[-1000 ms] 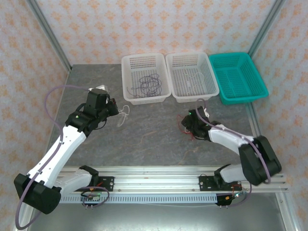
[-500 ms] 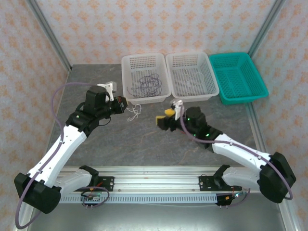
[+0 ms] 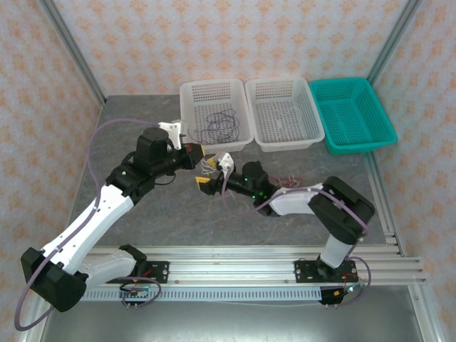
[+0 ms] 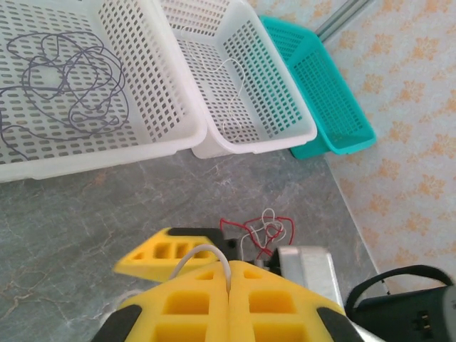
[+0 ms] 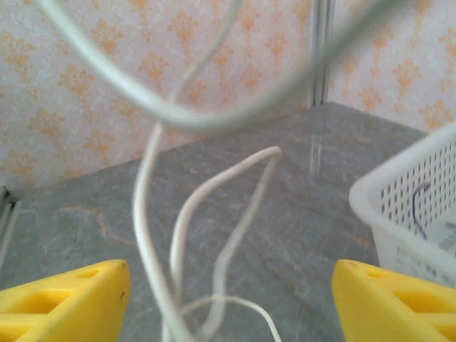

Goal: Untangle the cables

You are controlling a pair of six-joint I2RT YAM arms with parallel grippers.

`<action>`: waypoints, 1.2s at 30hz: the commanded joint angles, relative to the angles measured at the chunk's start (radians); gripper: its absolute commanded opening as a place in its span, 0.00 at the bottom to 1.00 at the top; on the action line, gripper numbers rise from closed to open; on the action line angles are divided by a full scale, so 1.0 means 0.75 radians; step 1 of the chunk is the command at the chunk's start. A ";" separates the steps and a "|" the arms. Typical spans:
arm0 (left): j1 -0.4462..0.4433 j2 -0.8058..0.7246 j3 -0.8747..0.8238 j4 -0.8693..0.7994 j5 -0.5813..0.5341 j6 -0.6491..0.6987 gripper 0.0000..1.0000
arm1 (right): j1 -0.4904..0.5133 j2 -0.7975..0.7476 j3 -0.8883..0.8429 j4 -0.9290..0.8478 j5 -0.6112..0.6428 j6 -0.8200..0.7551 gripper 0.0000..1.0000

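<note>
Left fingers (image 4: 187, 308): closed together and pinching the white cable (image 4: 201, 254); they are above the table (image 3: 235, 214), just in front of the left basket (image 3: 214, 84).
White cable: very thin; it hangs in loose loops from the left fingers and passes through the gap of the right fingers (image 5: 65, 299).
Right fingers: wide apart, one on each side of the white cable, not pressing it; just beside the left fingers.
Left basket: white, at the back of the table; the dark cable (image 3: 217, 125) lies loose inside it.
Middle basket (image 3: 281, 82): white, side by side with the left basket; one thin white wire (image 4: 231, 71) lies in it.
Red cable (image 4: 235, 226): flat on the table, to the right of both pairs of fingers, near the right arm (image 3: 299, 199); some thin white loops are mixed with it.
Teal basket (image 3: 349, 80): farthest right, next to the middle basket.
</note>
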 commanded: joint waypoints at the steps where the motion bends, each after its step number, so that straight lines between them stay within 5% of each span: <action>1: -0.002 -0.021 0.073 0.010 -0.060 -0.056 0.00 | 0.008 0.070 0.064 0.179 0.077 -0.092 0.59; 6: 0.054 -0.121 0.089 -0.006 -0.115 -0.119 0.00 | -0.003 0.096 0.030 0.106 0.265 -0.189 0.04; 7: 0.081 -0.139 0.089 -0.009 -0.120 -0.142 0.00 | -0.010 0.095 0.008 0.111 0.307 -0.170 0.00; 15: 0.249 -0.268 0.099 -0.186 -0.287 -0.157 0.00 | -0.139 -0.009 -0.213 0.125 0.557 0.025 0.00; 23: 0.329 -0.323 0.111 -0.487 -0.645 -0.031 0.00 | -0.286 -0.326 -0.389 -0.049 0.758 0.145 0.00; 25: 0.330 -0.317 0.069 -0.448 -0.563 -0.008 0.00 | -0.296 -0.401 -0.404 -0.077 0.713 0.104 0.00; 30: 0.329 -0.235 -0.101 -0.132 -0.076 -0.013 0.02 | -0.295 -0.585 -0.307 -0.325 0.569 0.106 0.00; 34: 0.326 -0.205 -0.129 -0.064 -0.035 -0.038 0.01 | -0.295 -0.707 -0.243 -0.430 0.568 0.118 0.00; 36: 0.327 -0.225 -0.142 -0.024 -0.025 -0.040 0.00 | -0.296 -0.732 -0.200 -0.497 0.424 0.085 0.00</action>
